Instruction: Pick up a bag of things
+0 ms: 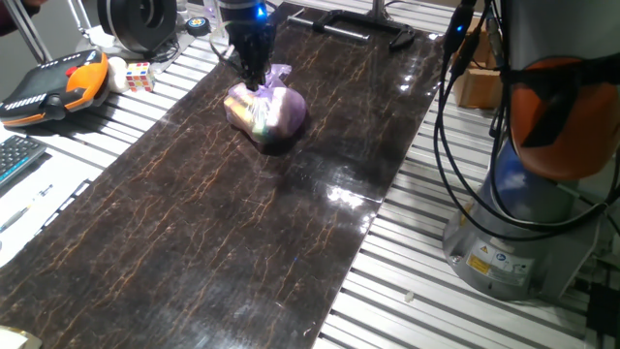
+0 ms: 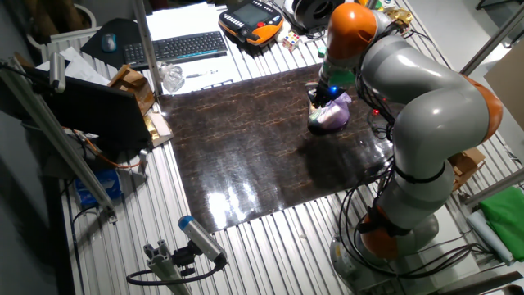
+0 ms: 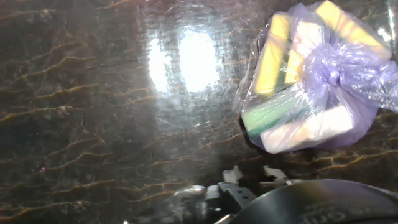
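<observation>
Bag of things (image 1: 265, 110) | below gripper (image 1: 254, 78), off to one side | grip state indiscernible

Bag (image 1: 267, 111) on mat (image 1: 194, 223), off to one side of fingers (image 1: 254, 76).

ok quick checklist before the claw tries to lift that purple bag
1. Bag on the mat, nothing crowding it: ok. The purple bag sits alone on the dark marbled mat.
2. Claw over the bag: not ok. The claw is well above the bag and off to one side.
3. Knot reachable: ok. The knot sticks up, shown clearly in the hand view.
4. Claw centred on the knot: not ok. In the hand view the bag lies toward the upper right, off centre.
5. Claw shut on the plastic: not ok. The fingertips are just in sight at the bottom of the hand view.
6. Bag off the mat: not ok. It looks to rest on the mat.
</observation>
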`<state>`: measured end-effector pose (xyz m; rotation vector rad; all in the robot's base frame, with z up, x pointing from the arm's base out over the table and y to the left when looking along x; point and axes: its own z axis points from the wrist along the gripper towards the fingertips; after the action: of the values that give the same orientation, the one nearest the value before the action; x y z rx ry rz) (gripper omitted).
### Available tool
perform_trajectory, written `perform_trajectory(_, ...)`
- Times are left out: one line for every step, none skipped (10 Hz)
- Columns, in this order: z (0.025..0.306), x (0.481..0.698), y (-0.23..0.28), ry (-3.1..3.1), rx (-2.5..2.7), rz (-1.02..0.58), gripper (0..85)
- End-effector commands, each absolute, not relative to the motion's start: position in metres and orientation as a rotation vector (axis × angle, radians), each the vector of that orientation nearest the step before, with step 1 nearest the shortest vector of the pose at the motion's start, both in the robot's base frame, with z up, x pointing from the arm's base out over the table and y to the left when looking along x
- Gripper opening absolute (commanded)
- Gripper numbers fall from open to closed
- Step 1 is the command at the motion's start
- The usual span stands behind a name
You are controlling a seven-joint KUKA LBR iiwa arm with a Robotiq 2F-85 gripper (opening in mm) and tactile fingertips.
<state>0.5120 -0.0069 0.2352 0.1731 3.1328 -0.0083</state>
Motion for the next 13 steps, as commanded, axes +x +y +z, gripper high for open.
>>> perform_trajectory(0.234,0.512,-0.009,3.129,0.153,-0.016,0.7)
perform_trajectory(0.231,0.513,-0.011,3.125,0.148,-0.016,0.7)
perform_trajectory(0.228,0.515,-0.015,3.122,0.136,-0.013,0.7)
perform_trajectory(0.225,0.519,-0.022,3.122,0.119,0.004,0.7)
perform_trajectory(0.222,0.521,-0.027,3.120,0.107,0.006,0.7)
perform_trajectory(0.219,0.524,-0.031,3.117,0.097,0.008,0.7)
perform_trajectory(0.215,0.526,-0.036,3.113,0.078,0.004,0.7)
perform_trajectory(0.210,0.528,-0.041,3.108,0.061,0.004,0.7)
perform_trajectory(0.206,0.530,-0.045,3.109,0.052,0.008,0.7)
perform_trajectory(0.202,0.532,-0.049,3.107,0.045,0.013,0.7)
perform_trajectory(0.199,0.535,-0.052,3.106,0.030,0.015,0.7)
perform_trajectory(0.196,0.538,-0.053,3.101,0.002,0.007,0.7)
perform_trajectory(0.193,0.541,-0.055,3.098,-0.041,0.006,0.7)
